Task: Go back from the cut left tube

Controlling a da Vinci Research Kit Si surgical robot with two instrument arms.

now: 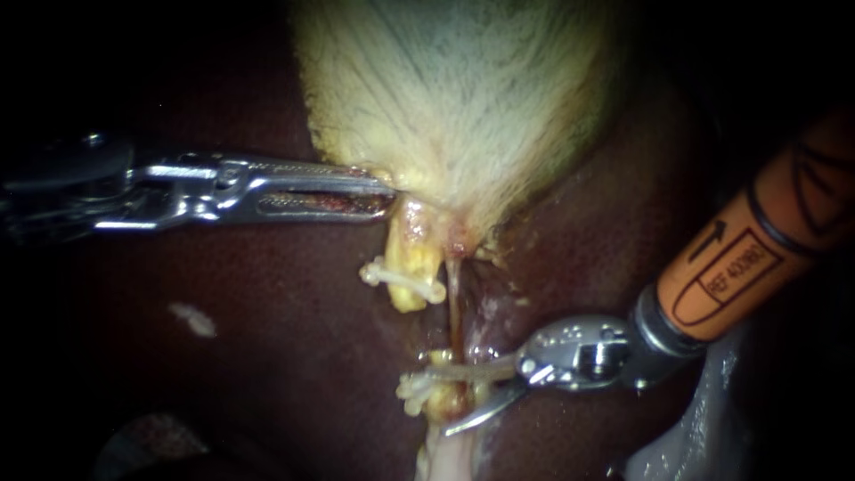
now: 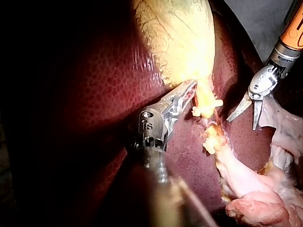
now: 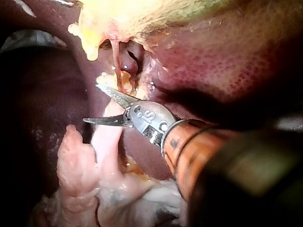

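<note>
The cut left tube (image 1: 411, 256) hangs as a yellow stump below the gallbladder (image 1: 454, 98) (a pale clip (image 1: 403, 279) crosses it). Its lower end lies just beside the tips of our right instrument (image 1: 472, 396), whose jaws gape wide, gripping nothing. Our left instrument (image 1: 378, 194) clamps the gallbladder's lower edge between its jaws.

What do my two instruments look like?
The left instrument has long, slotted, ridged silver jaws on a steel hinge. The right instrument has two thin, pointed silver blades, a steel wrist and an orange shaft with black printed markings.
</note>
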